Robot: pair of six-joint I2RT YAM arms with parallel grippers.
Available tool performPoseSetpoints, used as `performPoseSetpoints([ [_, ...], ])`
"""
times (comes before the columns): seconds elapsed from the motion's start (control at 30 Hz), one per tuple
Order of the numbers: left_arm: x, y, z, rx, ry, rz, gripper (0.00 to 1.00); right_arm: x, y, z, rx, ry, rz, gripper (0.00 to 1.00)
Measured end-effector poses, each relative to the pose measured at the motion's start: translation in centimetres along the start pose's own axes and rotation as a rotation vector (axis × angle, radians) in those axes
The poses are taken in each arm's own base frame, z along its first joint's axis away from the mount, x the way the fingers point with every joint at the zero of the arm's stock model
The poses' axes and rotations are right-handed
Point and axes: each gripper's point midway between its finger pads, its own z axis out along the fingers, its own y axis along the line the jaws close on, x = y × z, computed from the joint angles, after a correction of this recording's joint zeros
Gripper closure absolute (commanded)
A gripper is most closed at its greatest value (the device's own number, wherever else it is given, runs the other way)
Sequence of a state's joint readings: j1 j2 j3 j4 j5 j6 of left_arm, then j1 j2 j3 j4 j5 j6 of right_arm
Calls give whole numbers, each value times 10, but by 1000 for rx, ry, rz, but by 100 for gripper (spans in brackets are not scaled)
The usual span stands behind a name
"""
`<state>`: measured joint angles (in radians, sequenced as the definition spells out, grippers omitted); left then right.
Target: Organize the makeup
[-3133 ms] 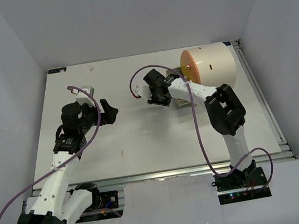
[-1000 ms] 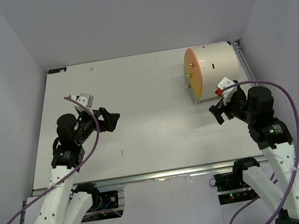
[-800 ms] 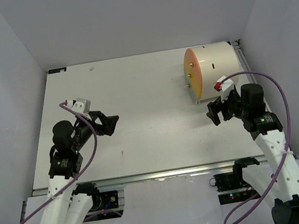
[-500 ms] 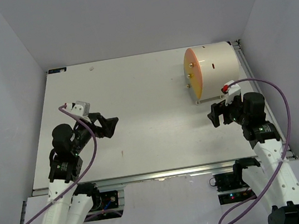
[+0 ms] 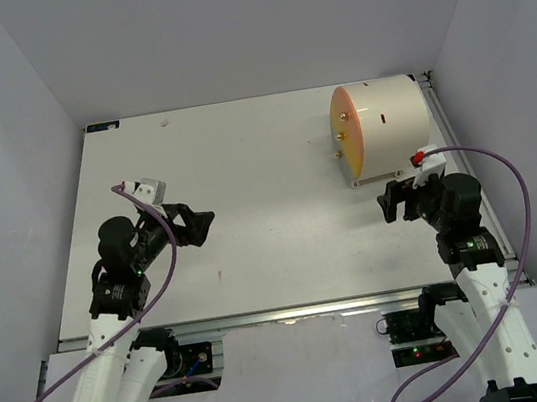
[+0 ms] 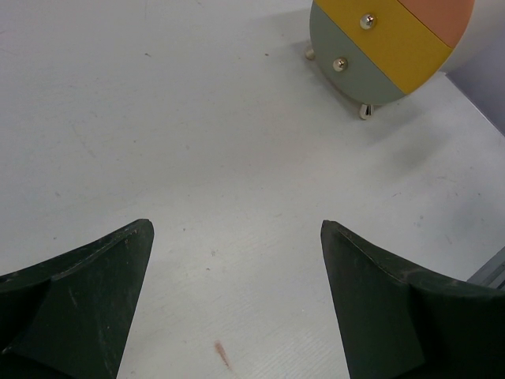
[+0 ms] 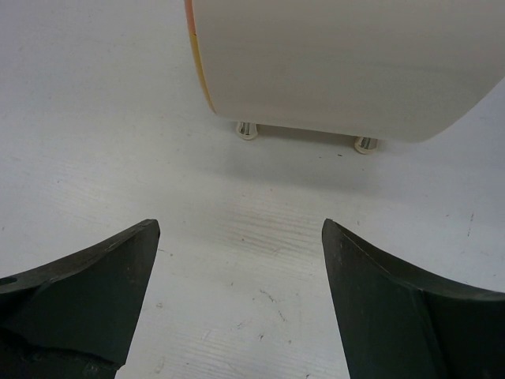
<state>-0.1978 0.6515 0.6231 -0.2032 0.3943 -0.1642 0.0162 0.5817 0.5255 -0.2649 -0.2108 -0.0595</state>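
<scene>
No makeup shows in any view; the white table [image 5: 263,161] lies bare. My left gripper [image 5: 197,222] hovers over the left half of the table, open, with nothing between its dark fingers [image 6: 87,300]. In its wrist view the left gripper [image 6: 237,227] looks across the table toward the cylinder. My right gripper [image 5: 391,205] is open and empty too, just in front of the cylinder's near side. The right gripper [image 7: 241,225] has only bare table between its fingers [image 7: 402,308].
A large cream cylinder [image 5: 384,128] with an orange front stands on small feet at the back right. Its front [image 6: 390,39] shows peach, yellow and grey-green drawers with gold knobs, all pushed in. The cream side [image 7: 339,63] looms close ahead of the right gripper.
The right arm has pulled away from the cylinder's front, back to the near right side. The left arm has drawn back a little toward its base. The left gripper stays open, and the right one has opened.
</scene>
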Motion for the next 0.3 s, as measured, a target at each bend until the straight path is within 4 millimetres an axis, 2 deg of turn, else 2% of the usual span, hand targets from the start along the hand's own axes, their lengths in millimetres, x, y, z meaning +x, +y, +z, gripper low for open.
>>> performPoseSetpoints([
  [0.3,2,1,1,-2,9,-4,2,1,-8,0,45,7,9,10],
])
